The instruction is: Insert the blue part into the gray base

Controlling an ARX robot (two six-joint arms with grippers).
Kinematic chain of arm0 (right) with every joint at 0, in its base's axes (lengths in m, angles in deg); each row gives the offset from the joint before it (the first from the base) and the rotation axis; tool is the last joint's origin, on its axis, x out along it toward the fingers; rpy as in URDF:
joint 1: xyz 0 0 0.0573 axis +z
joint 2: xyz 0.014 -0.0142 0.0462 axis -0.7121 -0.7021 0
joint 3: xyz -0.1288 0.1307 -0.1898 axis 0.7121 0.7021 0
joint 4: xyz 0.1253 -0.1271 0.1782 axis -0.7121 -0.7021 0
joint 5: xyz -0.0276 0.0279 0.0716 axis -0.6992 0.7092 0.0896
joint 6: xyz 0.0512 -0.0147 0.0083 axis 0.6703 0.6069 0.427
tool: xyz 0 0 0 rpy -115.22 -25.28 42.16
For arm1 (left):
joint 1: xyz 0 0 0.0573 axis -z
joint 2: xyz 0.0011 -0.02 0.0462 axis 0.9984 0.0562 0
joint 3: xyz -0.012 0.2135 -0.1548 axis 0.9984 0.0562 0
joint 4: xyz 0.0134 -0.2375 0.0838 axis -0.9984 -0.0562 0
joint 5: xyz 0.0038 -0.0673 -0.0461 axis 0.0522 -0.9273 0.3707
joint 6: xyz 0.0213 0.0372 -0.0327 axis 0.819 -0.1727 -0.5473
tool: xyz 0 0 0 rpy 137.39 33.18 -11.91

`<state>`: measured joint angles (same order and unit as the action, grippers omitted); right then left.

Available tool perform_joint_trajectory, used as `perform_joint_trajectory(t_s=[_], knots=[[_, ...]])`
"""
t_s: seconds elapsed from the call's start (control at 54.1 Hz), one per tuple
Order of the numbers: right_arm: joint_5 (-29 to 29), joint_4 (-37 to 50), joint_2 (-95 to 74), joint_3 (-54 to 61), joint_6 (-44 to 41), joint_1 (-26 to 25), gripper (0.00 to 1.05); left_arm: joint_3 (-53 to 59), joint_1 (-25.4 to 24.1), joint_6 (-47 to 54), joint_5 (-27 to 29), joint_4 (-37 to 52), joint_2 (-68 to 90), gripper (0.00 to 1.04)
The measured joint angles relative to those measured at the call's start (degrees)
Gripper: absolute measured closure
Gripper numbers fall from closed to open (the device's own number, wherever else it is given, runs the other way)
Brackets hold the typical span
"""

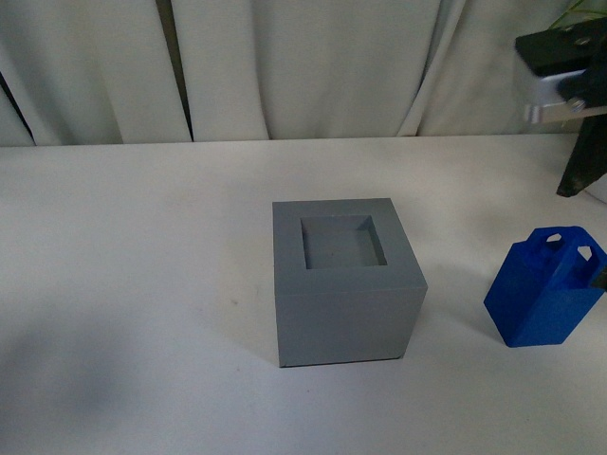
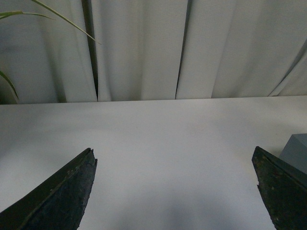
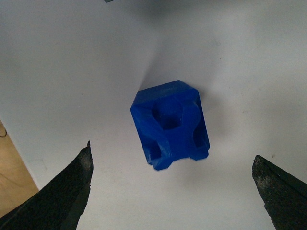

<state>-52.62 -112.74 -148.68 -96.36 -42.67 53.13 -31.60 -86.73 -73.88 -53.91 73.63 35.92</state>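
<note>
The gray base [image 1: 345,282] stands mid-table, its square recess facing up and empty. The blue part [image 1: 546,288] stands upright on the table to the right of it, loop up. In the right wrist view the blue part [image 3: 170,125] shows from above, between and beyond the wide-open jaws of my right gripper [image 3: 172,158], which hangs above it without touching. Part of the right arm [image 1: 569,85] shows at the front view's upper right. My left gripper [image 2: 175,155] is open and empty over bare table; a corner of the gray base [image 2: 297,151] shows at that view's edge.
The white table [image 1: 142,284] runs back to a pale curtain [image 1: 313,66]. In the right wrist view the table's edge and a wooden floor [image 3: 12,177] show at the lower left. Plant leaves [image 2: 29,14] show in the left wrist view.
</note>
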Motion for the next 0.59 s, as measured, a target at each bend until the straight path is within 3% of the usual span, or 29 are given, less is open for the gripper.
perform_joint_trajectory(t_s=[0.24,0.591], knots=[[-2.8,1.0,-4.9,-1.2,-0.7,2.8,0.07,0.0,0.0,0.0,0.0,0.0,0.0,0.06],[-3.8,2.5,-6.7,-1.2,-3.0,3.0,0.07,0.0,0.0,0.0,0.0,0.0,0.0,0.06]])
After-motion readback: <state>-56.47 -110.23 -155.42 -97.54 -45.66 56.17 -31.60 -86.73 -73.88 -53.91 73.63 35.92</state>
